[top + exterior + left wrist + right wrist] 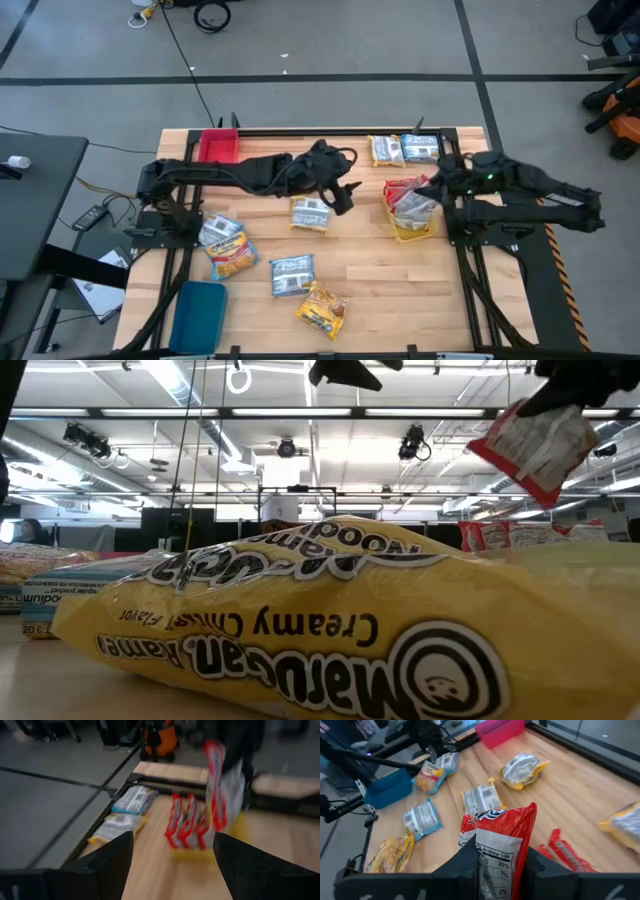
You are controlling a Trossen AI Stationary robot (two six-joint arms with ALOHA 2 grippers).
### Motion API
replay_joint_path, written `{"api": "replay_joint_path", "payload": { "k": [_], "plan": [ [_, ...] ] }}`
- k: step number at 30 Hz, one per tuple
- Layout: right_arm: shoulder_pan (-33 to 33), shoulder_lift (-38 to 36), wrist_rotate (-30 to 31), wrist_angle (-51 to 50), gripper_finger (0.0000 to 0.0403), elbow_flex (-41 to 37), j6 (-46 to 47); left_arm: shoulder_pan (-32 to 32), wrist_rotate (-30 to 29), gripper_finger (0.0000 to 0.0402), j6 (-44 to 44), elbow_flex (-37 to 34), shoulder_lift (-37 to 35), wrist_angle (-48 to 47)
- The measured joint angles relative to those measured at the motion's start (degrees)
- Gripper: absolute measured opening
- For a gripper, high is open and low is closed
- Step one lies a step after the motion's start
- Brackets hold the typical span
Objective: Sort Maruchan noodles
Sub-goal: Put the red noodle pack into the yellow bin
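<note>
My right gripper (435,187) is shut on a red-edged noodle packet (496,840) above the yellow tray (414,234) at the table's right, where several red packets (186,822) stand on edge. My left gripper (345,195) hangs open over the table's middle with nothing between its fingers (112,862), facing that tray. Loose packets lie flat on the wood: a yellow-edged one (310,213) just below my left gripper, a blue one (292,274), and a yellow-orange one (321,310) nearer the front. My right gripper pinches one short end of the red packet (495,870) between its two fingers (468,865). It comes from the table's right side, slanting down. The packet juts out past the fingertips, tilted (533,445), lifted clear above the tray.
A red tray (218,146) stands at the far left, a blue tray (199,313) at the near left. A yellow-edged packet (385,150) and a blue one (421,148) lie at the far edge. Two more packets (226,245) lie at the left. A yellow packet (330,630) fills the low view.
</note>
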Motion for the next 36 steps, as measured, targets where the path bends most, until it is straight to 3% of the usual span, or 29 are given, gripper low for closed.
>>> {"api": "replay_joint_path", "payload": {
  "k": [7, 15, 28, 36],
  "plan": [
    [3.67, -4.10, -2.43, 8.08, 0.0076, -12.11, 5.13, -0.05, -1.76, 0.0279, -13.11, -0.07, 0.32, 2.68],
    [8.20, -7.17, 10.15, 12.95, 0.0075, -17.25, 11.84, -1.41, -9.50, 0.0279, -20.18, -0.07, 0.38, 2.57],
    [16.17, -5.46, 15.73, 11.11, 0.0075, -20.57, 14.62, -0.47, -11.24, 0.0279, -17.72, -0.07, -0.66, 3.55],
    [18.42, 0.13, 23.41, 36.93, 0.0075, -32.04, 19.46, -0.36, -10.98, 0.0279, -14.05, -0.02, -3.13, 2.90]
  ]
}}
